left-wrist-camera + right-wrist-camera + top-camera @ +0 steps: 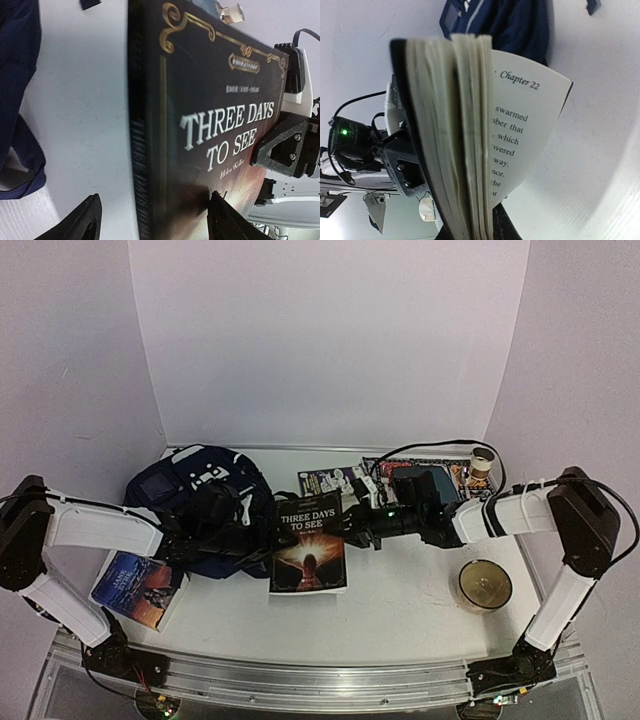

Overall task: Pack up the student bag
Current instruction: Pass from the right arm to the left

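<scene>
At left rear of white surface (400,620), large dark navy fabric backpack (185,480) with white trim. Just beside, toward the middle, dark book (308,545) "Three Days to See", right jaws clamped on its page edge, left jaws wide around its spine side.

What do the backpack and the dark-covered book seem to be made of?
The backpack looks like matte navy woven fabric; a fine weave shows in the left wrist view. The book is paper, with fanned cream page edges, under a smooth, slightly glossy dark cover, probably card.
</scene>
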Available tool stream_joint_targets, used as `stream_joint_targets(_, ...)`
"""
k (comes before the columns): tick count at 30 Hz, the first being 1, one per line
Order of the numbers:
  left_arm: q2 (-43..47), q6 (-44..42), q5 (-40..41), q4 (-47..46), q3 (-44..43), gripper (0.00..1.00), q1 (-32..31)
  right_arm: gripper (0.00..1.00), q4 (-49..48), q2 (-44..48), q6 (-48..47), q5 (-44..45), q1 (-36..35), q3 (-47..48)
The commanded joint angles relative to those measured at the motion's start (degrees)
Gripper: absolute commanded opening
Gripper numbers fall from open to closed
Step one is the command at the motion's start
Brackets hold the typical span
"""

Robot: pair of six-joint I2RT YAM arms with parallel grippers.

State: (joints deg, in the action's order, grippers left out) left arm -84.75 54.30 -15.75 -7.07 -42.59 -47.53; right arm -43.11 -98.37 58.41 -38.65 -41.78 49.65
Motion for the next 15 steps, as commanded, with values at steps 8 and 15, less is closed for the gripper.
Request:
stream_joint_targets(8,6.0,4.4,-10.6,-13.4,-0.7,0.23,0.7,0.04,-8.4,2.0,1.0,-5.9,0.2,6.6)
stream_joint_targets(15,14.8,8.5,-0.9,-13.7,1.9,0.00,2.0,0.47,-7.9,3.1,1.5,-1.1,1.2,5.6)
